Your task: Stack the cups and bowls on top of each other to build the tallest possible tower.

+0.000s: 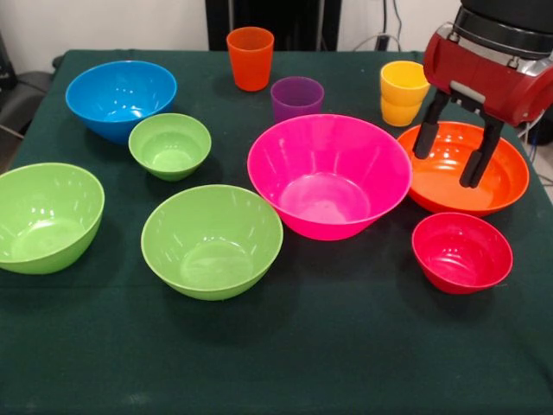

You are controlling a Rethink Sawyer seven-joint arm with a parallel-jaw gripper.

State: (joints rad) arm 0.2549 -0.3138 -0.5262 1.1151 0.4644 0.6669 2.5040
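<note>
All the cups and bowls stand apart on the green tablecloth; no tower shows. At the back are an orange cup (251,57), a purple cup (296,98) and a yellow cup (403,92). A blue bowl (120,98) sits back left. Lime green bowls are small (170,145), far left (45,216) and front centre (212,241). The large pink bowl (329,175) is central, a small red bowl (461,252) front right. My gripper (452,154) hangs open over the orange bowl (467,169) at the right, nothing between its black fingers (480,156).
The table's right edge (543,186) lies close beside the orange bowl. A broad strip of green cloth (285,363) spreads along the front, below the bowls. Dark equipment and cables stand behind the table's far edge.
</note>
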